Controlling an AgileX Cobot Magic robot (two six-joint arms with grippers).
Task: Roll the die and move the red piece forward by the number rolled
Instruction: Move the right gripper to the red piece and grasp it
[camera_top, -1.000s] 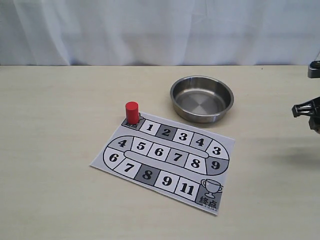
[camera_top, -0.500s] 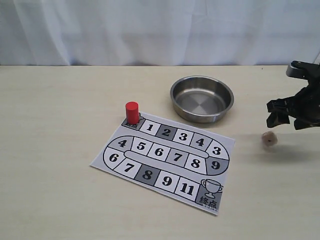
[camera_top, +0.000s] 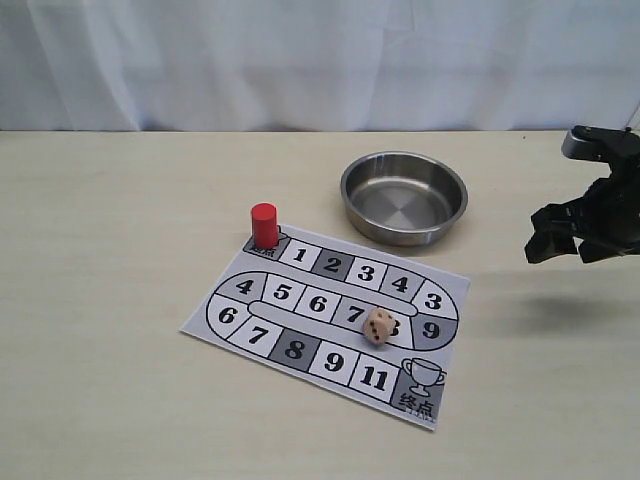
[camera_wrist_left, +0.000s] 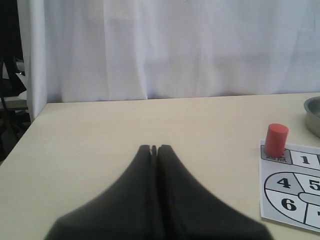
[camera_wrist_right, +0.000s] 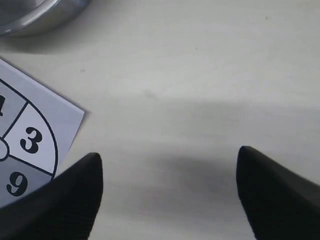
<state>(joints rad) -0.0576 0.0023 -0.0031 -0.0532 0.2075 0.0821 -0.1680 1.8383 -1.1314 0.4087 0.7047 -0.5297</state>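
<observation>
The die (camera_top: 379, 327) is still rolling over the board (camera_top: 250, 330), so the roll isn't done yet. The red piece (camera_top: 264, 225) stands at the start, upper left, not yet advanced. The right gripper (camera_wrist_right: 167, 162) is wide open and empty; the left gripper (camera_wrist_left: 154, 149) is closed on nothing.

The paper game board (camera_top: 318, 304) carries squares numbered 1 through 9 and 11, with "终点" printed beneath its trophy (camera_top: 423, 374).

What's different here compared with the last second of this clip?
The small tan wooden die, mid-air under the right pincer half a second ago, has tumbled left onto the printed paper board and is partly over the inner 8. The right pincer hangs open, empty. The red cylinder piece on the start square, the round steel bowl and the board have not moved.
</observation>
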